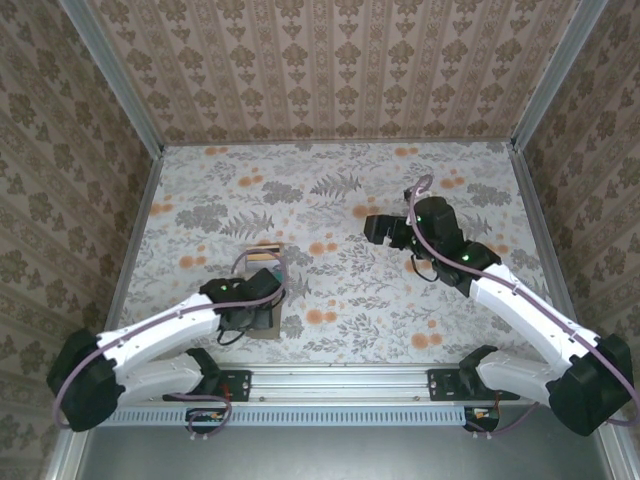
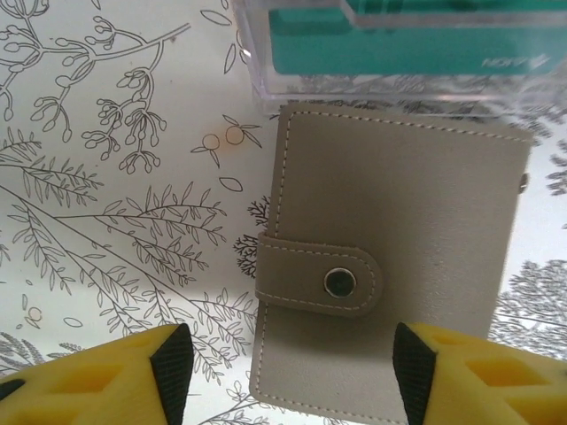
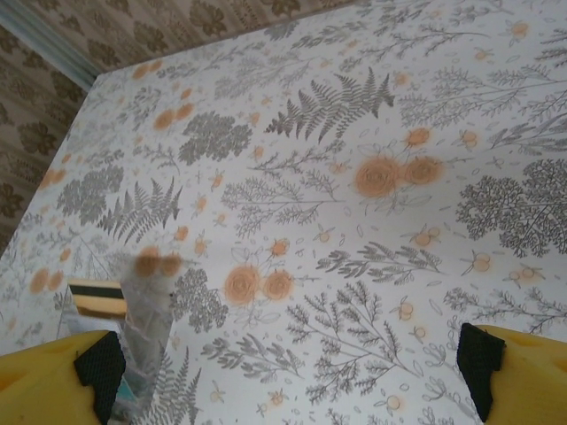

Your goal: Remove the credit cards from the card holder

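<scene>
card holder, grey-beige, stitched, snapped shut

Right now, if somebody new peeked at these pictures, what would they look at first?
Probably the grey-brown card holder, snapped shut on the flowery table, with the left pincer open over its near end. Right beyond it sits a clear tray with something teal inside. Over on the right side, the right pincer hangs wide open above bare tablecloth.
</scene>
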Action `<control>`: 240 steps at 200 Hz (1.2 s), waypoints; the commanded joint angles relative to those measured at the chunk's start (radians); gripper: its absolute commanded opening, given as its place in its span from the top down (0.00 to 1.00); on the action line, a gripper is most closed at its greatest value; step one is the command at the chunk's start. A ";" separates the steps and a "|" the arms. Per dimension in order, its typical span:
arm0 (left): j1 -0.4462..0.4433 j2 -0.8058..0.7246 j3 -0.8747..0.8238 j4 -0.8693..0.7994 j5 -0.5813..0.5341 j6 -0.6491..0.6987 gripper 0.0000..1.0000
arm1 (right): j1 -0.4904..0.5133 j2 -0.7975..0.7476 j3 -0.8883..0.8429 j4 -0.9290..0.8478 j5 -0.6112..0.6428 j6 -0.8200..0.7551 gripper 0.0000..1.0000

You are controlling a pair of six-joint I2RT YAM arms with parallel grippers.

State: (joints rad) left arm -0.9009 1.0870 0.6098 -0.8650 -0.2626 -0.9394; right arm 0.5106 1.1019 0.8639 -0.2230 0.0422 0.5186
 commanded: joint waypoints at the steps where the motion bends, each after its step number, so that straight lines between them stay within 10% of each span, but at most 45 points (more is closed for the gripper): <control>1: -0.012 0.050 0.051 -0.003 -0.056 0.008 0.40 | 0.033 -0.037 0.012 -0.051 0.057 -0.017 0.00; 169: -0.010 0.234 0.054 0.002 -0.048 0.072 0.66 | 0.071 -0.054 -0.032 -0.047 0.088 0.018 0.00; 240: -0.004 0.180 0.087 -0.062 -0.064 0.097 0.62 | 0.080 -0.032 -0.024 -0.042 0.090 0.016 0.00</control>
State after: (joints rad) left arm -0.9092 1.3048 0.6716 -0.8524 -0.3046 -0.8654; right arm 0.5816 1.0622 0.8402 -0.2668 0.1066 0.5274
